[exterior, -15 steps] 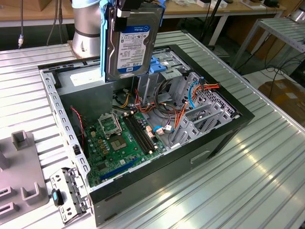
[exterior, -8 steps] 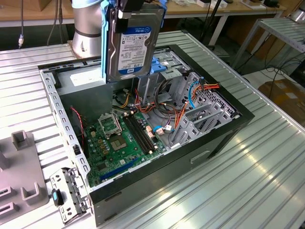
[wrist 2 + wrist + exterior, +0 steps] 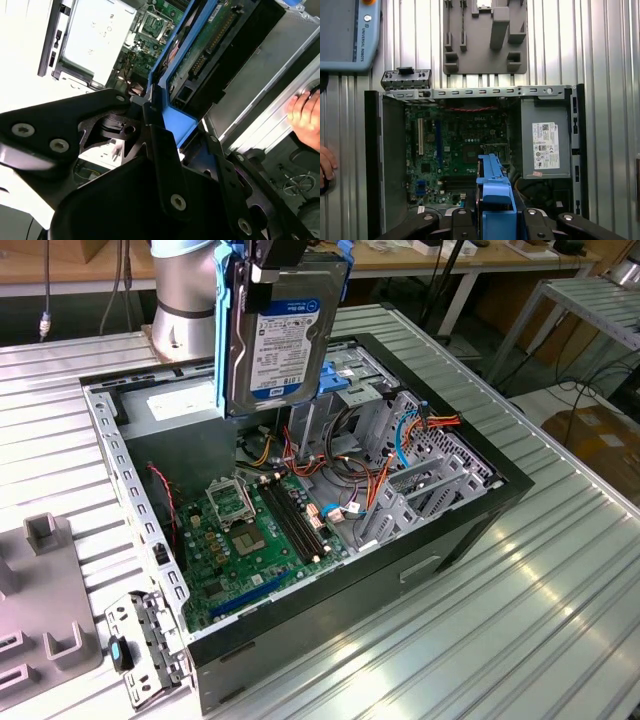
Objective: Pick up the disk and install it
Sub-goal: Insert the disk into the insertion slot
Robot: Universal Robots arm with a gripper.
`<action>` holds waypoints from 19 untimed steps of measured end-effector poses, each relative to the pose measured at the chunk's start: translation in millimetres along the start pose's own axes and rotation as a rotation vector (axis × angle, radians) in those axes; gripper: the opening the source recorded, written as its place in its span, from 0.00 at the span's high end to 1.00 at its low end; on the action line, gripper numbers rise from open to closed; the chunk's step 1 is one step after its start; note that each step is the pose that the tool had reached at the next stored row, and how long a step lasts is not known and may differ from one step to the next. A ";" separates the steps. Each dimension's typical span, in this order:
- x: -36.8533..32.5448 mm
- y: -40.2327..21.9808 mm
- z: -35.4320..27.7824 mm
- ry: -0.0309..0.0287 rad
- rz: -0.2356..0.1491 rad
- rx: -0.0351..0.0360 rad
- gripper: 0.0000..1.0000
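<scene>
My gripper (image 3: 272,268) is clamped on the disk (image 3: 285,335). It hangs on edge, clear above the open computer case (image 3: 470,525), over the motherboard (image 3: 250,535). Person's hand (image 3: 325,167) rests beside the case.

Robotics lab or test workshop. Exterior view: robot arm (image 3: 185,290) standing at eleven o'clock on ribbed metal table (image 3: 560,640), holding disk (image 3: 285,330) above open computer case (image 3: 450,540) at centre. Grey plastic jig (image 3: 45,590) at eight o'clock. Cable (image 3: 45,290) dangling at ten o'clock. Wooden workbench (image 3: 520,258) behind at one o'clock. Cardboard box (image 3: 600,435) on floor at three o'clock. Control tablet (image 3: 347,32) lying on table in first wrist view.
</scene>
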State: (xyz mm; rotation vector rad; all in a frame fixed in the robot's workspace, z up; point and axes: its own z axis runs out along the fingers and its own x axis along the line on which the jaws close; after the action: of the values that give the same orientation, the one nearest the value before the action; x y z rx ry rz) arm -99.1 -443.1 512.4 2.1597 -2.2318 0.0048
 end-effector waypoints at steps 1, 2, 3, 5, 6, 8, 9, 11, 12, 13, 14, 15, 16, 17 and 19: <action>0.8 -0.1 0.0 0.0000 0.000 0.0000 0.63; 1.8 -0.1 0.1 0.0001 0.000 -0.0001 0.63; 3.2 -0.2 0.3 0.0000 0.000 0.0000 0.63; 5.8 -0.3 0.5 0.0000 0.000 0.0000 0.63; 7.5 -0.3 0.6 0.0000 0.000 0.0000 0.63; 9.6 -0.4 0.8 -0.0001 0.000 0.0000 0.63; 10.6 -0.4 0.9 0.0000 0.000 0.0000 0.63; 13.0 -0.5 1.0 0.0000 0.000 0.0000 0.63; 13.3 -0.5 1.1 0.0000 0.000 0.0000 0.63; 13.6 -0.5 1.1 0.0000 0.000 0.0000 0.63; 14.0 -0.5 1.1 0.0001 0.000 0.0000 0.63; 14.3 -0.6 1.2 -0.0001 0.000 0.0002 0.63; 14.5 -0.5 1.3 -0.0001 0.000 0.0004 0.63; 14.7 -0.6 1.3 0.0000 0.000 0.0007 0.63; 15.2 -0.6 1.6 -0.0001 0.000 0.0014 0.63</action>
State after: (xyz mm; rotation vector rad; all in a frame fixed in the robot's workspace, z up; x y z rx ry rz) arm -99.1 -458.4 511.2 2.1603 -2.2326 0.0063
